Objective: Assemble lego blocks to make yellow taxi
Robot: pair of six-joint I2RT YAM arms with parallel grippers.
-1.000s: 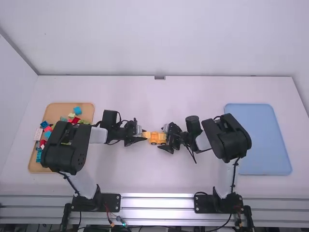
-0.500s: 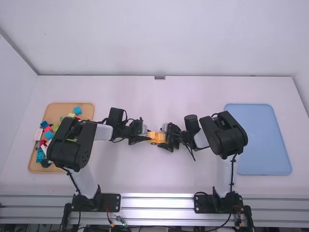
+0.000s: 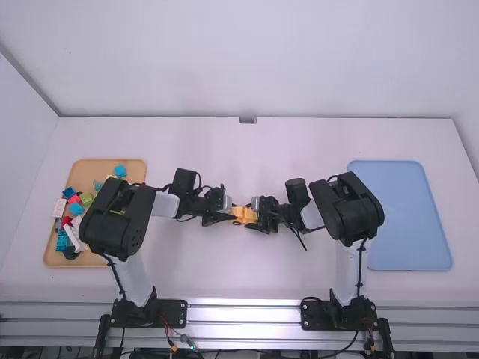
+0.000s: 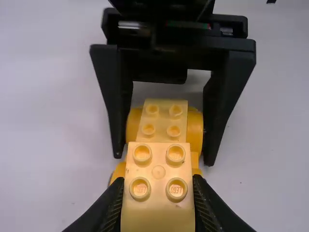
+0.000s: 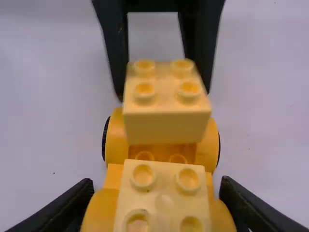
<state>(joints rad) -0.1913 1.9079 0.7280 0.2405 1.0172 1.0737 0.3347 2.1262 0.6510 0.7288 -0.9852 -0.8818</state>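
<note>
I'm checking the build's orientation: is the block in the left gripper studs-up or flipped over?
Studs-up: the pale yellow block in the left gripper shows four round studs on its top face in both wrist views.

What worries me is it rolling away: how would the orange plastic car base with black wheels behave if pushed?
The base may roll once free, given its black wheels. It looks stiff, being moulded plastic, and wheels on both sides probably resist tipping.
</note>
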